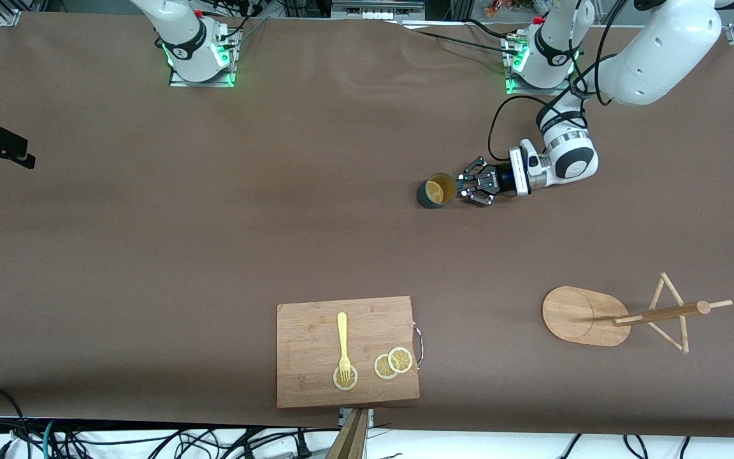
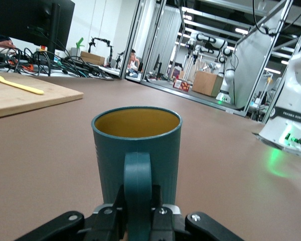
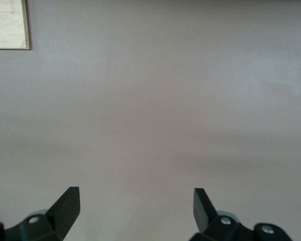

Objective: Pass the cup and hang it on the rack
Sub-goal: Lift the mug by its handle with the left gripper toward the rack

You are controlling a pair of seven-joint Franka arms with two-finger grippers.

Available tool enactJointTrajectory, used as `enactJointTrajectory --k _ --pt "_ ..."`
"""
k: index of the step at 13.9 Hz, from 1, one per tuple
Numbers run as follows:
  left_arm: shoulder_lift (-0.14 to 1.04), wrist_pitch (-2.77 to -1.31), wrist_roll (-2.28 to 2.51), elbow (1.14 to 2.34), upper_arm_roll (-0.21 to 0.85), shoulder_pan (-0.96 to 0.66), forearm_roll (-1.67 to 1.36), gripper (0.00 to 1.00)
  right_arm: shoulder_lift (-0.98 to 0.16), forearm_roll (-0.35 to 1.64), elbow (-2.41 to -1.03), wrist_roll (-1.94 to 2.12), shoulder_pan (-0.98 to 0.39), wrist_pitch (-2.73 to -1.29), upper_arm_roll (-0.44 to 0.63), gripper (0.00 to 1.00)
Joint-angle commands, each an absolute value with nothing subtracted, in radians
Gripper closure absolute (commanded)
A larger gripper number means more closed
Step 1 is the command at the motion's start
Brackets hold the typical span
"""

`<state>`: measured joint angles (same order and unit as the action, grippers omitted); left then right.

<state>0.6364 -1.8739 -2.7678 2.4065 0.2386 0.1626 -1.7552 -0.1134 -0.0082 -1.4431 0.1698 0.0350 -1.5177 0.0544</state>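
Nearest the front camera, on the brown table: a wooden cutting board carrying a yellow fork and three lemon slices, the fork's tines resting on one slice. Toward the left arm's end, about as near: the rack, standing upright, oval base flat on the table, post rising from it and pegs sticking out. Farther up the table, well apart from both: the cup, upright on the tabletop, yellow-tan inside showing, handle turned toward the left arm. Left gripper low at the cup, fingers pinched together on the handle. Right gripper hovering over bare table, fingers spread wide apart, nothing between them; a corner of the board visible in its wrist view.
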Motion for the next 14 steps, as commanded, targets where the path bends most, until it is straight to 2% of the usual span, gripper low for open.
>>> enactJointTrajectory --k 1,9,14 --pt "0.635 -1.798 -2.909 2.433 0.25 0.219 -1.801 0.9 -0.114 0.005 -1.436 0.178 0.048 -1.505 0.051 0.0" --pt "0.512 -1.766 -2.567 2.43 0.241 0.276 -1.766 0.91 -0.114 0.003 -1.436 0.179 0.046 -1.511 0.051 0.0" --pt "0.43 -1.747 -2.314 2.41 0.244 0.429 -1.56 0.91 -0.114 0.002 -1.436 0.179 0.046 -1.511 0.051 0.0"
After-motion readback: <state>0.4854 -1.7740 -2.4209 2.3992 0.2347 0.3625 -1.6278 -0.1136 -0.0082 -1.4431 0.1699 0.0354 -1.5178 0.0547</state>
